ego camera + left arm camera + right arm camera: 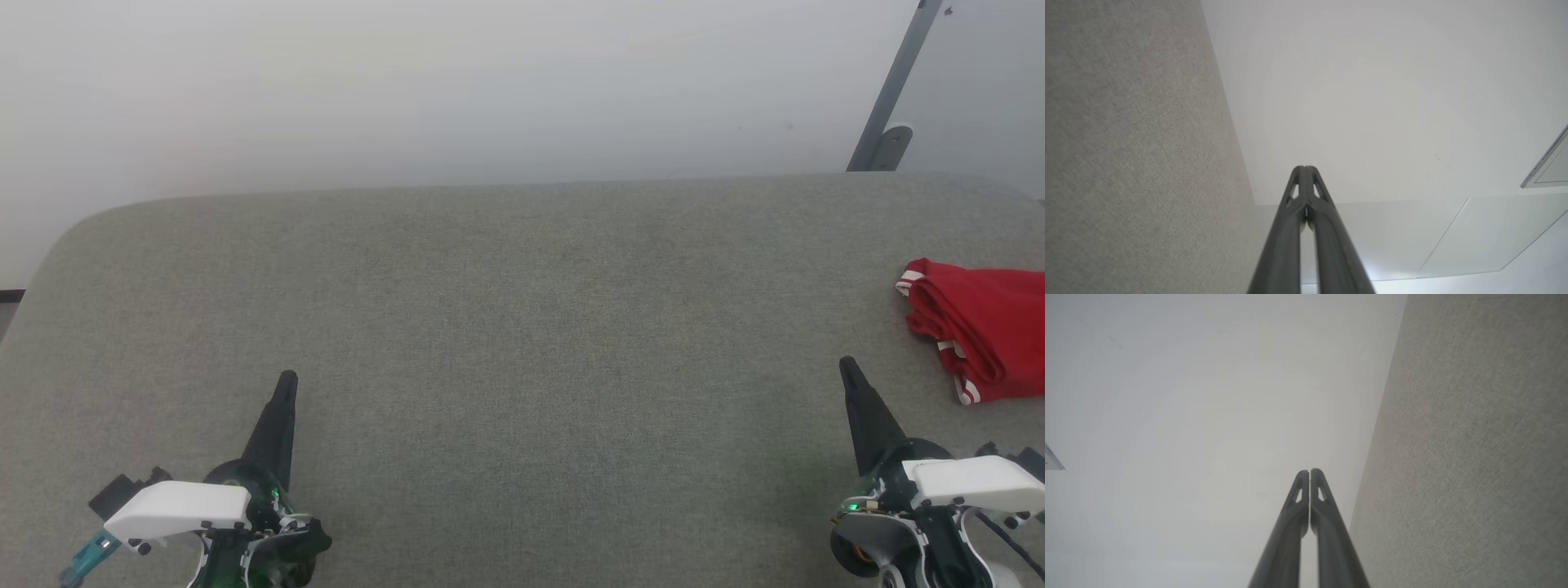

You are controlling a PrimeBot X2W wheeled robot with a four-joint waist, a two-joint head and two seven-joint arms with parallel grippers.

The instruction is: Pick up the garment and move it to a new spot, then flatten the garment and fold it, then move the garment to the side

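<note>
Here we are looking down over the grey-green fabric-covered table [522,327], and the garment [988,327] is lying at the far right of it, bundled into soft red folds, with its white double-stripe trim showing along the left and lower edges. Part of it is running off the right edge of the head view, so its full outline is not showing.

The left gripper [286,380] is hovering low on the left side, its two dark fingers pressed together into a single point and aiming away from the robot toward the white wall [408,82]. It is gripping nothing. In the left wrist view the left gripper [1304,168] is showing both tips meeting, with the table fabric running along one side.

The right gripper [846,363] is sitting at the lower right, near the garment but not touching it, a strip of bare fabric lying between them. Its fingers are closed tight too, and nothing is held. The right wrist view is showing the right gripper [1310,471] with both tips touching.

A grey metal strut [894,90] is leaning against the wall behind the table's far right corner.
</note>
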